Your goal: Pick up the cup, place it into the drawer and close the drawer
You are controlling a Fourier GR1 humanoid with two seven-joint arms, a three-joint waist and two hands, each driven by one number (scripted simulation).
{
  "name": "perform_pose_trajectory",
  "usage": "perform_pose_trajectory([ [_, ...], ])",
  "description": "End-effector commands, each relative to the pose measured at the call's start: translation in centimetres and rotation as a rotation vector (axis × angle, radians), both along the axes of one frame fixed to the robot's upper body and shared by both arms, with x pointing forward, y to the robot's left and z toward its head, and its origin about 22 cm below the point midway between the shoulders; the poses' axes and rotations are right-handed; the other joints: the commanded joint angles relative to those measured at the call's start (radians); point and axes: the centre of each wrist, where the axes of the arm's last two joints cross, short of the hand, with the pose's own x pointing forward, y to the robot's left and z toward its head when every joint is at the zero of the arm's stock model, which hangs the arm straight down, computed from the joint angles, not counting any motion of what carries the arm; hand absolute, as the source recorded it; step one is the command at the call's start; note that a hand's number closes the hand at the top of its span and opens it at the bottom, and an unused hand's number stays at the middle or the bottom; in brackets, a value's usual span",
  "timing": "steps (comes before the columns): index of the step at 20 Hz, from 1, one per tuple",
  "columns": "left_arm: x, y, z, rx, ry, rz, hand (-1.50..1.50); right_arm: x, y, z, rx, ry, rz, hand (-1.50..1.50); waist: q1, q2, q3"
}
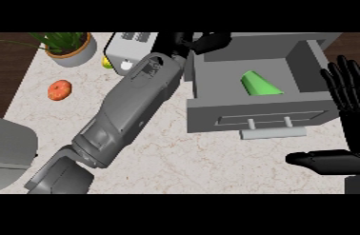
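The grey drawer (204, 93) stands pulled open on the counter, its front panel with a handle (273, 121) facing me. A green cup (259, 83) lies on its side inside it, touched by neither hand. My left forearm runs diagonally up from the lower left. Its left hand (188, 42) hovers at the drawer's back left corner, fingers relaxed and holding nothing. My right hand (343, 93) rests open at the right edge beside the drawer's right wall, fingers up and thumb low.
A white toaster (128, 47) sits just left of my left hand, with a yellow-green fruit (107, 63) beside it. A potted plant (69, 47) stands at the back left, a red-orange fruit (60, 90) before it. A grey appliance (14, 151) fills the lower left.
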Motion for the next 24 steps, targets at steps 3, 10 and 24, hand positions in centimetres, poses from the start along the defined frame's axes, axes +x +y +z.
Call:
perform_pose_trajectory([
  [3,-0.8,-0.3,-2.9,0.151,0.036,0.022,1.50,0.9,-0.2,0.6,-0.001,0.002,0.009,-1.50,-0.018,0.004,0.000],
  [10,-1.1,-1.3,-2.9,0.254,0.089,0.025,-1.50,1.0,0.1,-0.5,-0.002,-0.010,0.024,-1.50,-0.029,0.007,0.001],
  [24,-1.8,-2.4,-1.7,0.111,-0.059,0.042,-1.50,-0.6,0.6,0.7,0.121,0.011,0.234,1.50,-0.019,0.001,-0.001],
])
